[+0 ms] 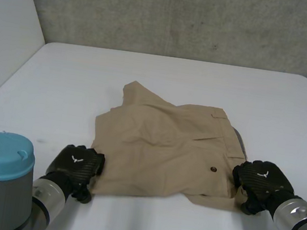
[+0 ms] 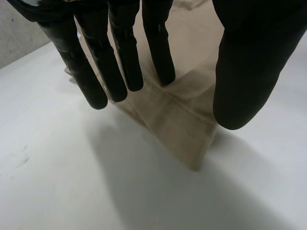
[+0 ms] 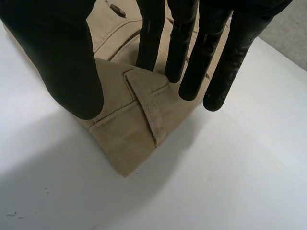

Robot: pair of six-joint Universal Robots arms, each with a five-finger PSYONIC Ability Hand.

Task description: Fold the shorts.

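White counter carries tan shorts lying flat mid-surface. Left hand sits at their near left corner, right hand at the near right waistband corner; both hands' fingers straight, gripping nothing.

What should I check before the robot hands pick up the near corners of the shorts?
1. Left robot hand at the near left corner of the shorts: ok.
2. Right robot hand at the near right corner: ok.
3. Both robot hands open, ready to pinch: ok.
4. Corners gripped: not ok, neither robot hand holds cloth yet.
5. Robot hands touching the cloth: cannot tell.
6. Shorts lying smooth: not ok, wrinkled, with the far left corner bunched.
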